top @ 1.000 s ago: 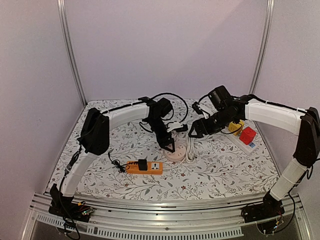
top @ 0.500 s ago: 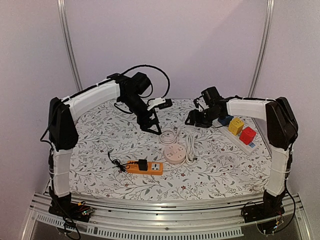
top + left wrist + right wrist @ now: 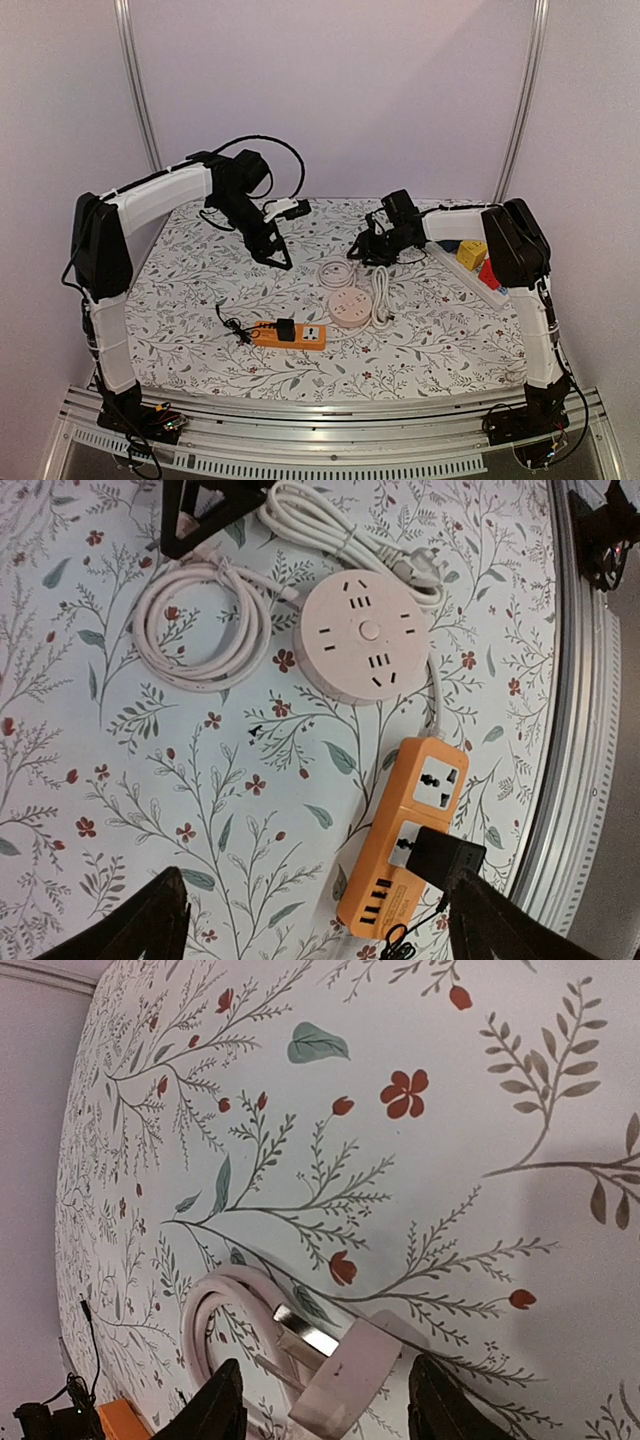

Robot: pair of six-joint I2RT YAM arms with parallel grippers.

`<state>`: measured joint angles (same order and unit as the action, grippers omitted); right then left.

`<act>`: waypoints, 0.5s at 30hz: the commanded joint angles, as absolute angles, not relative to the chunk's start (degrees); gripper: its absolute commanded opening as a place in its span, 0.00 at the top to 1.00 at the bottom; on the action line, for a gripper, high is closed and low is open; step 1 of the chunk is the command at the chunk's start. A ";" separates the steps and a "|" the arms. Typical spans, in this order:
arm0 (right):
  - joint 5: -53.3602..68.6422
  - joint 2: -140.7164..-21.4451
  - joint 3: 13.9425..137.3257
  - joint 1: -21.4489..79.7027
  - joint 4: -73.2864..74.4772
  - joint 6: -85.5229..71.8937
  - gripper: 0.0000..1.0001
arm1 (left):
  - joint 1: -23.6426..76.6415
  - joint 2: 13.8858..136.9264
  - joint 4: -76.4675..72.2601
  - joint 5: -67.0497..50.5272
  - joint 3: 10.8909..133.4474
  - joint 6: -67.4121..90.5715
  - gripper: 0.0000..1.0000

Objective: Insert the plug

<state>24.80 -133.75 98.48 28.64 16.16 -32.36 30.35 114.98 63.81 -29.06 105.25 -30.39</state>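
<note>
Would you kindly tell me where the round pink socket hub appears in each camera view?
Top external: round pink socket hub, centre, just right of the orange strip.
Left wrist: upper centre.
Right wrist: not in it.
Shared landmark: coiled white cord.

Bottom edge is cropping the white plastic plug (image 3: pixel 345 1380) and the right gripper's (image 3: pixel 325 1362) black fingertips (image 3: pixel 222 1405). Right forearm (image 3: pixel 525 265) is covering part of the white power strip (image 3: pixel 462 262) overhead; its sockets are reading too small.
</note>
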 commanded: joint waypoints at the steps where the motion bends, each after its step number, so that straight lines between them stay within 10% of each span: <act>1: 28.47 -138.22 100.88 29.78 16.56 -33.82 0.49 | 30.59 112.48 62.67 -28.92 105.51 -30.32 0.11; 15: 33.30 -137.97 101.00 30.64 14.07 -31.83 0.85 | 30.59 111.47 63.20 -28.64 105.23 -30.65 0.10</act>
<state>31.05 -137.38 102.04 29.76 13.85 -33.45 30.37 113.89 63.68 -29.02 105.25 -30.37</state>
